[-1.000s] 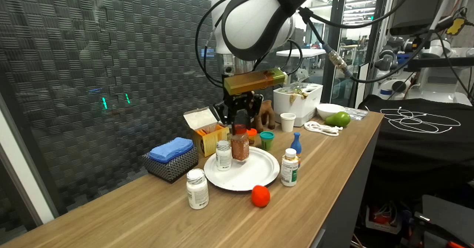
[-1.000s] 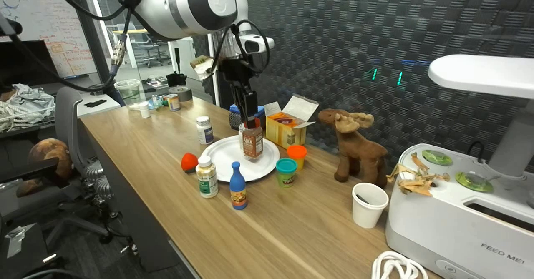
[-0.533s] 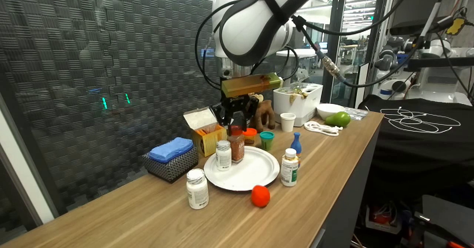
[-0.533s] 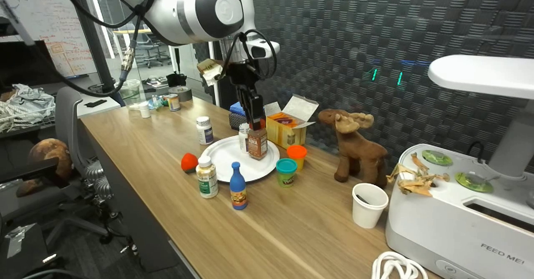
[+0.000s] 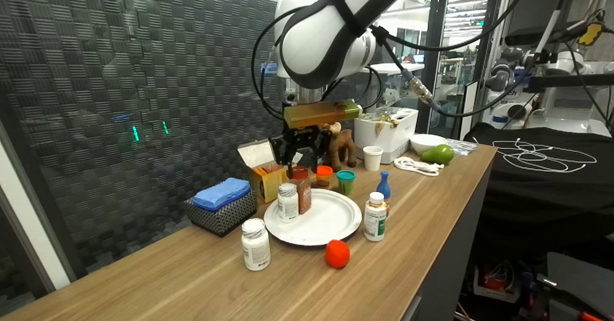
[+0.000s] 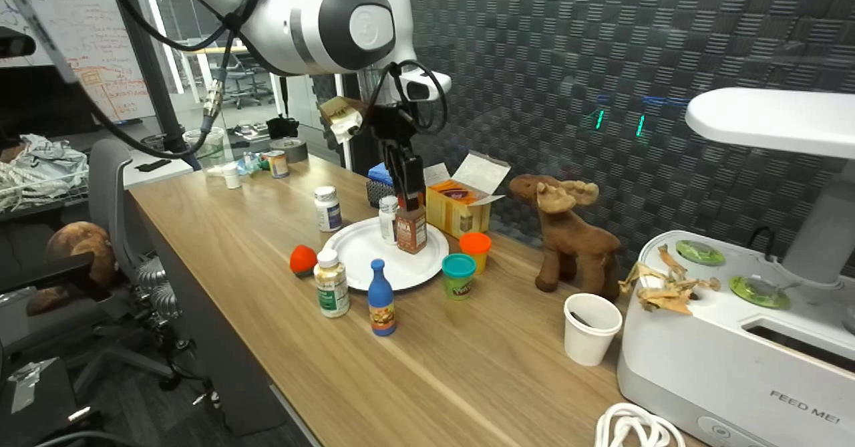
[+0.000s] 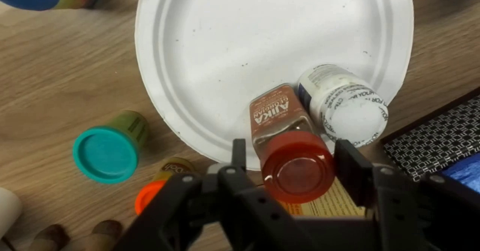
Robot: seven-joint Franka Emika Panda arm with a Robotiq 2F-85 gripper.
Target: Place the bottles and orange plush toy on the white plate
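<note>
A brown bottle with a red cap point(image 7: 279, 110) stands on the white plate point(image 7: 210, 48), right beside a white bottle point(image 7: 339, 97). My gripper point(image 7: 294, 159) is open around the red cap. A gap shows at the left finger, while the right finger is close against the cap; whether it touches I cannot tell. Off the plate, on the table, are another white bottle point(image 5: 255, 246) and a green-labelled bottle point(image 5: 374, 218). The orange plush toy point(image 5: 337, 254) lies in front of the plate. A slim blue bottle point(image 6: 381, 300) stands near the green-labelled one.
Close behind the plate is an open yellow carton point(image 6: 461, 206). Two small tubs, one teal-lidded point(image 6: 459, 276) and one orange-lidded point(image 6: 475, 250), stand at its edge. A dark woven box with a blue cloth point(image 5: 221, 201), a brown moose toy point(image 6: 568, 236) and a paper cup point(image 6: 591, 330) are nearby.
The red-capped bottle has come down onto the plate and shifted towards the white bottle, which has moved slightly. My fingers have spread apart around the cap.
</note>
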